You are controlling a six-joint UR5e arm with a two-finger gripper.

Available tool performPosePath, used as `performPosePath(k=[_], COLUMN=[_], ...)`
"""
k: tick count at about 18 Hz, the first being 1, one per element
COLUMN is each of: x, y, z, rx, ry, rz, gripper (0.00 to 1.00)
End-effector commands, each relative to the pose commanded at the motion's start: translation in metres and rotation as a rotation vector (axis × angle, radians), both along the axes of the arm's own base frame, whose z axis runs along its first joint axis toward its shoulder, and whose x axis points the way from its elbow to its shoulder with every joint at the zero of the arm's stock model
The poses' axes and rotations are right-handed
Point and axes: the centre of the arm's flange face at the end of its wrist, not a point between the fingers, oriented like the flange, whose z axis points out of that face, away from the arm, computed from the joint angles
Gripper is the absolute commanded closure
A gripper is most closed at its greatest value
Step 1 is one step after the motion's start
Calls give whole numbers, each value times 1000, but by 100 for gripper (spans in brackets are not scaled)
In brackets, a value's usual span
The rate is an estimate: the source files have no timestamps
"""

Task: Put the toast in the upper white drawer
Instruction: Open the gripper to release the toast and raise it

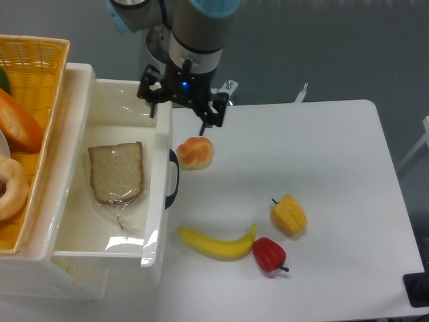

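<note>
The arm reaches down from the top of the view, its hand (182,107) pointing straight down above the front wall of the upper white drawer (159,221), near the black handle's upper end, with its two fingers (204,124) spread apart and holding nothing. The toast (116,172) lies flat in its clear wrap on the drawer's floor, loose tail toward the near end. On the white surface (322,174) beside the drawer sits a round bun (195,152), just under the hand's right finger.
</note>
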Motion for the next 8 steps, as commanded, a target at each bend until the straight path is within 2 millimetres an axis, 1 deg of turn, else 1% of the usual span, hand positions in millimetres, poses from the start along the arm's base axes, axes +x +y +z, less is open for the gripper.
performPosePath(k=[3,6,8], x=[-15,-30,-37], y=[-7,-14,-20], z=[-8,-19,-21], rx=[-41,-75,-78], ry=[93,106,102], rz=[-43,-67,-53], gripper=[0,0,0])
